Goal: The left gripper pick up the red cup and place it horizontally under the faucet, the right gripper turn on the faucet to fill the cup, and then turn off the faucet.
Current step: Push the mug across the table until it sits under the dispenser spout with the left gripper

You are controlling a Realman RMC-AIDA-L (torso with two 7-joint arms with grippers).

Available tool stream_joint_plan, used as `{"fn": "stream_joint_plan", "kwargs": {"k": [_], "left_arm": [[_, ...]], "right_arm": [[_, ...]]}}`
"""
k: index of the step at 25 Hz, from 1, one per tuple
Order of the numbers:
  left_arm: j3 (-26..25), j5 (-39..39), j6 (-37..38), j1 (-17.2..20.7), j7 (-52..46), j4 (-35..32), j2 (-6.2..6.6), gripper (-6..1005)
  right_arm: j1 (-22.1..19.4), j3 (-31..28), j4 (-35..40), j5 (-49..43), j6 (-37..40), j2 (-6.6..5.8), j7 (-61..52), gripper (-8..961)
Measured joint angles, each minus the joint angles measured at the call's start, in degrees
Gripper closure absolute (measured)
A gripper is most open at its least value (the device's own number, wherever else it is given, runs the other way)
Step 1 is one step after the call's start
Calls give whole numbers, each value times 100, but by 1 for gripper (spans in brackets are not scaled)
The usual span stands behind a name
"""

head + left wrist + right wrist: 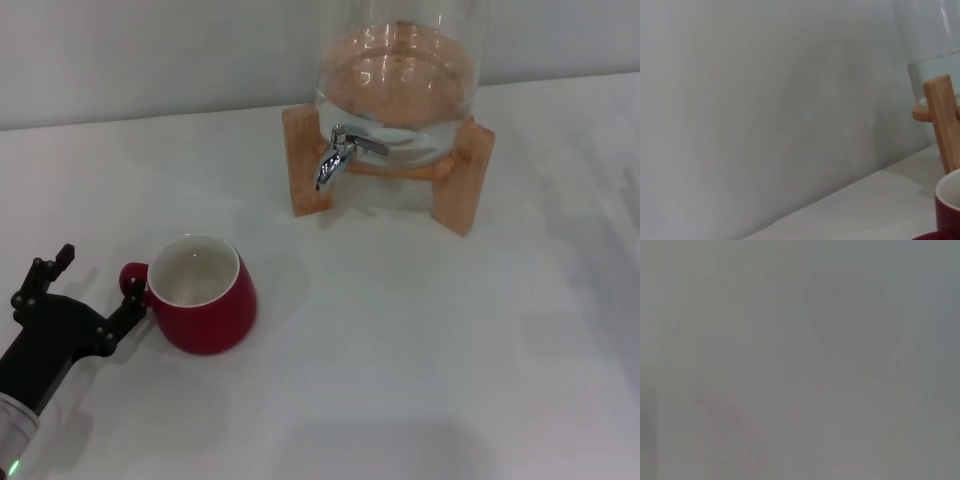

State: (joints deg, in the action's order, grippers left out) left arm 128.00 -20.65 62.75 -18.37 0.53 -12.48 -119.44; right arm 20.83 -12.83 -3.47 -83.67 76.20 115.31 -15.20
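The red cup (205,295) stands upright on the white table, white inside showing, its small handle (131,279) pointing towards my left gripper. My left gripper (102,281) is open at the table's near left. One finger (128,314) is right beside the handle and the other finger (62,257) is spread away from it. The cup's rim also shows in the left wrist view (949,205). The chrome faucet (341,156) juts from the glass dispenser (400,70), its spout pointing down over bare table. The right gripper is out of view.
The dispenser sits on a wooden stand (462,182) at the back of the table, against a pale wall; a stand leg shows in the left wrist view (943,120). The right wrist view shows only a blank grey surface.
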Motion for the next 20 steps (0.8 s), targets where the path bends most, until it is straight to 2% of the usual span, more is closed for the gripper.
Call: {"fn": "stream_joint_plan", "kwargs": {"k": [20], "left_arm": [[5,-1,-137,-87,78,-1,0,116]], "right_arm": [[14,8,4,0,0,0,0,231]]}}
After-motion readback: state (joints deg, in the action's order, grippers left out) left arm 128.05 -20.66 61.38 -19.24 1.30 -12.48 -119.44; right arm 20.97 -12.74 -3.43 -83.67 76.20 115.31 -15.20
